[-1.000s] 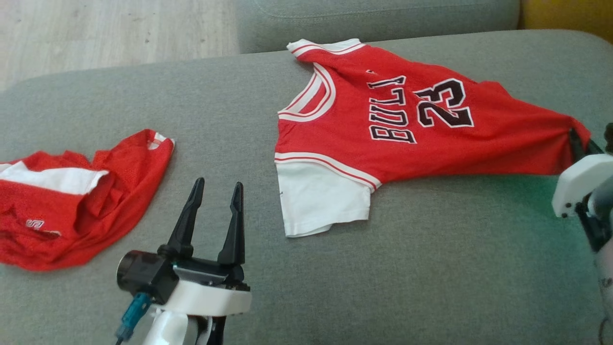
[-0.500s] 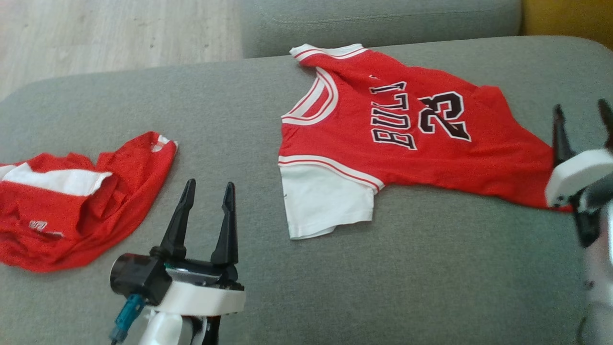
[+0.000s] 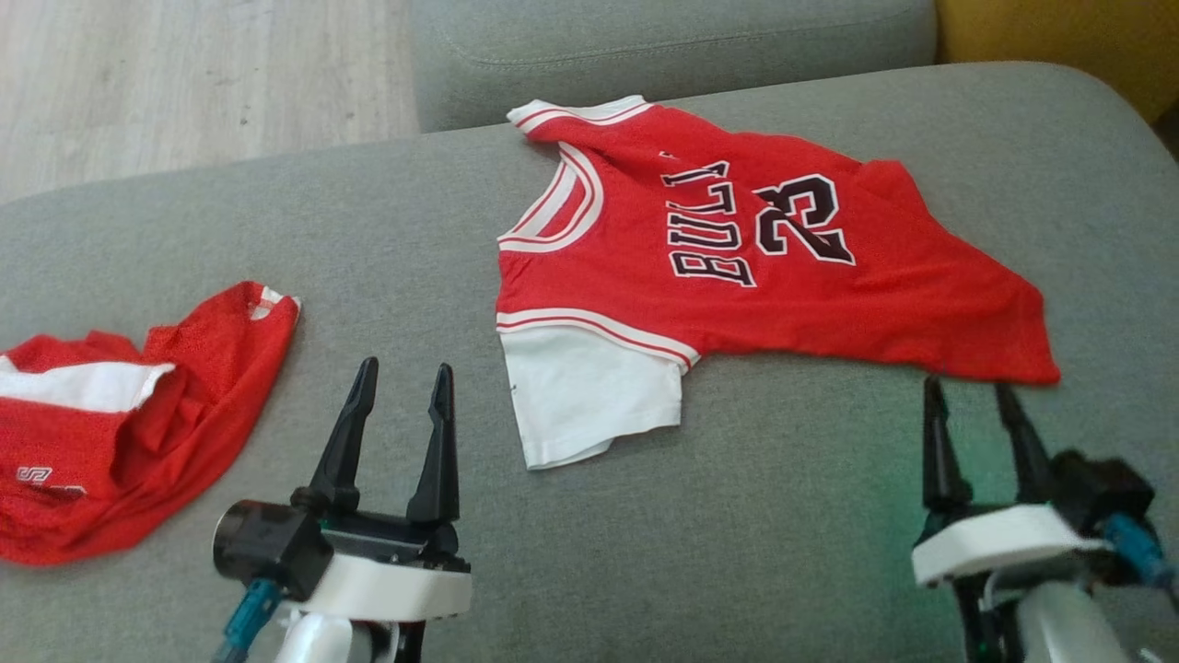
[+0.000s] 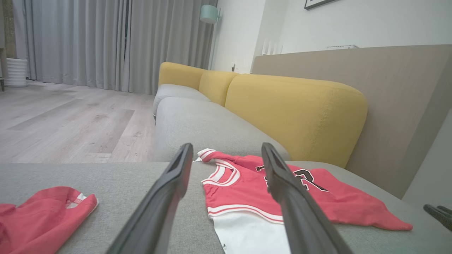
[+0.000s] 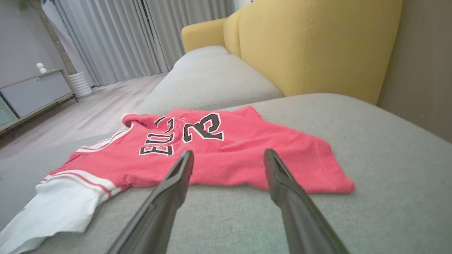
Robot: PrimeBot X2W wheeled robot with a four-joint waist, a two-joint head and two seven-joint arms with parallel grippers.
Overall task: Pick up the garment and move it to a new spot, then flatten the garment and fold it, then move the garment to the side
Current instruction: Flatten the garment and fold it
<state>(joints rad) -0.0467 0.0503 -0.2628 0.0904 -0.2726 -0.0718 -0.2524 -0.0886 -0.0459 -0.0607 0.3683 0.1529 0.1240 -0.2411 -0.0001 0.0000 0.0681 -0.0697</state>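
The garment (image 3: 737, 276) is a red jersey with white sleeves, black "BULLS" lettering and the number 23. It lies spread on the grey sofa seat (image 3: 783, 516), also in the left wrist view (image 4: 247, 201) and the right wrist view (image 5: 212, 155). My right gripper (image 3: 967, 391) stands open just in front of the jersey's hem corner, nothing between its fingers (image 5: 173, 187). Open and empty as well, my left gripper (image 3: 403, 373) hovers near the front edge, left of the white sleeve (image 3: 589, 396).
A second red and white garment (image 3: 129, 414) lies crumpled at the left of the seat. Yellow back cushions (image 4: 293, 113) rise behind the jersey. Wooden floor (image 3: 184, 83) lies beyond the seat's far left edge.
My right gripper let go of the jersey's hem, opened and drew back toward the front. The lifted hem dropped flat onto the seat. The camera shifted a little.
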